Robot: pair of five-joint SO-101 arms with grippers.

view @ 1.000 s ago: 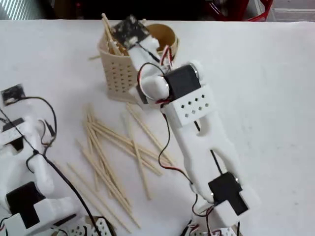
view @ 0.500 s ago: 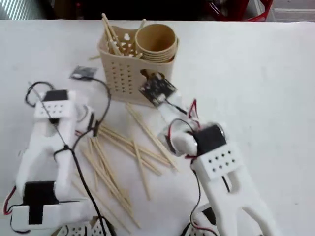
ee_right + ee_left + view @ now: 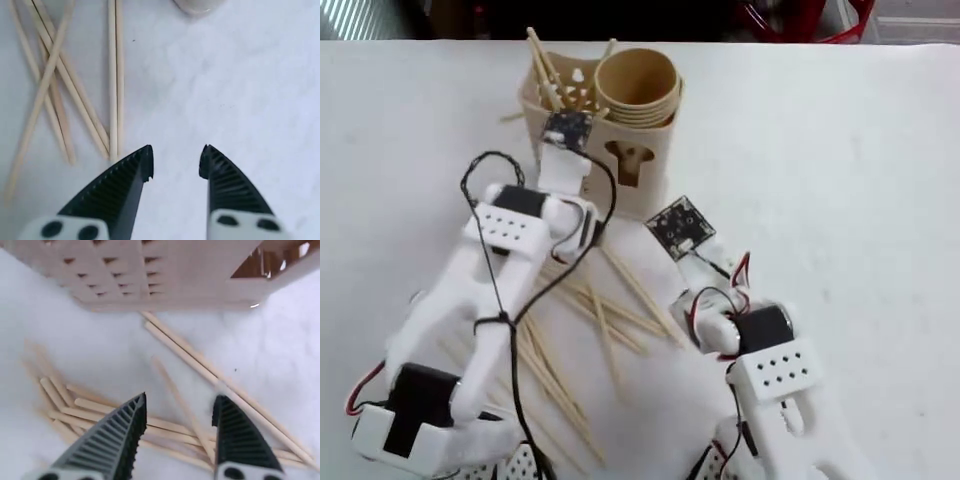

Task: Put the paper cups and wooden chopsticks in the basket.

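Note:
A cream perforated basket (image 3: 582,160) stands at the back middle of the table. Nested paper cups (image 3: 636,82) and a few wooden chopsticks (image 3: 544,72) stand inside it. Several loose chopsticks (image 3: 605,315) lie spread on the table in front of it. My left arm (image 3: 510,225) stretches up to the basket's front wall. Its gripper (image 3: 180,407) is open just above the loose chopsticks (image 3: 195,420), with the basket (image 3: 150,275) close ahead. My right arm (image 3: 760,350) sits nearer the front. Its gripper (image 3: 176,157) is open over bare table, beside a pair of chopsticks (image 3: 115,75).
The table (image 3: 850,180) is white, with wide free room to the right of the basket and along the far left. Black cables run along both arms. Dark and red objects stand beyond the table's back edge.
The right arm has drawn back from over the basket toward the table's front. The left arm has swung from the front left up to the basket's front, over the loose chopsticks.

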